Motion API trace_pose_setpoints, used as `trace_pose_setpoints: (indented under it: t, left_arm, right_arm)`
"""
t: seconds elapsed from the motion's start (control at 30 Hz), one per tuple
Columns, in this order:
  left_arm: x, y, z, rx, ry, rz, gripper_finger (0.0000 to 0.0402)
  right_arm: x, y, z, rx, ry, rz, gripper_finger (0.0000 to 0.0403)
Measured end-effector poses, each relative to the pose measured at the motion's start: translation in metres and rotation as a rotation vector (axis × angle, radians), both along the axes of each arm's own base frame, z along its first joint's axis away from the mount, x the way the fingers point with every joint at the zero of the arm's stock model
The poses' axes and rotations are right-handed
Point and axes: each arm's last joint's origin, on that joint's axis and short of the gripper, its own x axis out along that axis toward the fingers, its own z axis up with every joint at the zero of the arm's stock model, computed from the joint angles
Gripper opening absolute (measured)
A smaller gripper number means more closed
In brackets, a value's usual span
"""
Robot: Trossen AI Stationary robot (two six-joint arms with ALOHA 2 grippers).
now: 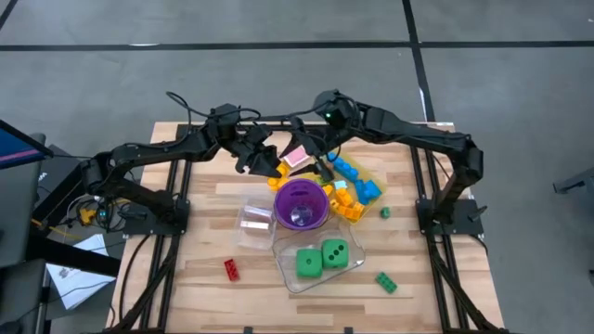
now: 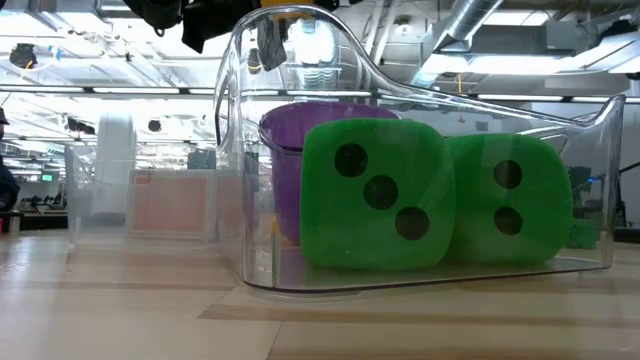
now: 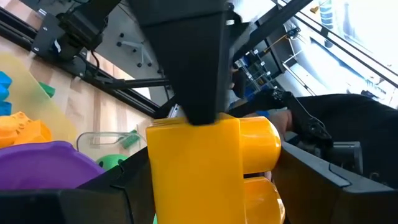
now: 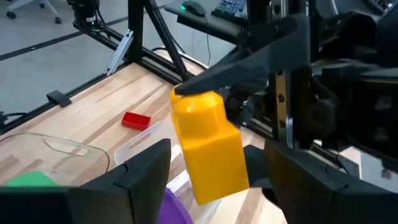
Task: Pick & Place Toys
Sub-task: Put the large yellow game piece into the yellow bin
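I am watching my left gripper [image 1: 269, 165] hovering above the middle of the table [image 1: 204, 278], toward its far edge, right beside the rim of the purple cup [image 1: 302, 202]. Its fingers are clamped on a yellow brick [image 3: 208, 165], which is hanging in the air well clear of the wood; in the right wrist view the same brick shows tilted, pinched at its top by one dark finger [image 4: 249, 59]. My right gripper [image 1: 320, 160] is reaching in from the far right corner and sitting just beside the left one, above the yellow tray [image 1: 371, 199]. Its fingers are partly open, and I am seeing the yellow brick between them.

The other toys are lying spread out. Blue and orange bricks [image 1: 353, 186] are piled on the tray, touching the cup's right side. Two green dice [image 2: 430, 195] are sitting side by side in a clear tub [image 2: 245, 170] toward the near edge, just in front of the cup. A smaller clear tub [image 1: 254, 223] is lying left of the cup. A red brick [image 1: 231, 269] is resting alone near the near left corner, one green brick [image 1: 386, 282] near the near right corner, and a small green bit [image 1: 384, 213] beside the tray toward the right edge.
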Motion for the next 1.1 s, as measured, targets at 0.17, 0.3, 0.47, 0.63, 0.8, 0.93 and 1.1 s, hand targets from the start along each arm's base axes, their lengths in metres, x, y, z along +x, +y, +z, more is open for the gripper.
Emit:
trace_pose_setpoints:
  t: [0.17, 0.3, 0.47, 0.63, 0.8, 0.93, 1.1]
  left_arm:
    - [-0.0001, 0.0002, 0.0, 0.0, 0.0, 0.0, 0.0253]
    - [-0.0001, 0.0002, 0.0006, 0.003, -0.007, 0.0, 0.0253]
    - [0.0, 0.0002, 0.0067, 0.01, -0.058, -0.002, 0.0253]
    - [-0.0001, 0.0001, 0.0092, -0.017, -0.06, -0.003, 0.0254]
    - [0.0001, 0.0003, 0.0091, -0.02, -0.059, 0.006, 0.0254]
    - [0.0003, 0.0005, 0.0092, -0.028, -0.055, 0.021, 0.0254]
    - [0.0004, 0.0004, 0.009, -0.043, -0.044, 0.019, 0.0254]
  right_arm:
    - [0.0048, 0.0036, 0.0, 0.008, -0.012, 0.03, 0.025]
    - [0.0052, 0.0043, 0.0021, 0.005, -0.028, 0.033, 0.025]
    - [0.0048, 0.0045, 0.0009, 0.008, -0.014, 0.033, 0.025]
    - [0.0047, 0.0048, 0.0009, 0.008, -0.014, 0.033, 0.025]
    - [0.0048, 0.0048, 0.001, 0.008, -0.015, 0.033, 0.0246]
    - [0.0052, 0.0043, 0.0017, 0.003, -0.024, 0.028, 0.0222]
    - [0.0054, 0.0041, 0.0019, 0.003, -0.025, 0.023, 0.0161]
